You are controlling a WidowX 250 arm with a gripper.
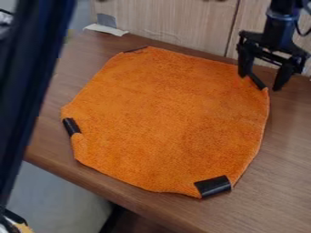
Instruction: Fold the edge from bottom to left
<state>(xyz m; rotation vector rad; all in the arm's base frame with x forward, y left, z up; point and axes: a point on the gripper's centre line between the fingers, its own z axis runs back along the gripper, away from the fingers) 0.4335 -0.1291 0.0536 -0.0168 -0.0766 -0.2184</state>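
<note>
An orange cloth lies spread on the brown table, its outline roughly eight-sided. Black patches mark its corners: one at the lower right, one at the left, a thin one at the top left and a narrow one at the upper right. At the upper right the black gripper hangs down with its fingers spread apart, over the cloth's upper-right corner and the patch there. Nothing is visibly held between them. Whether a fingertip touches the cloth cannot be told.
The brown table has its front edge running from the left down to the lower right. A wooden panel stands behind it. A dark upright bar crosses the left foreground. A white scrap lies at the back left.
</note>
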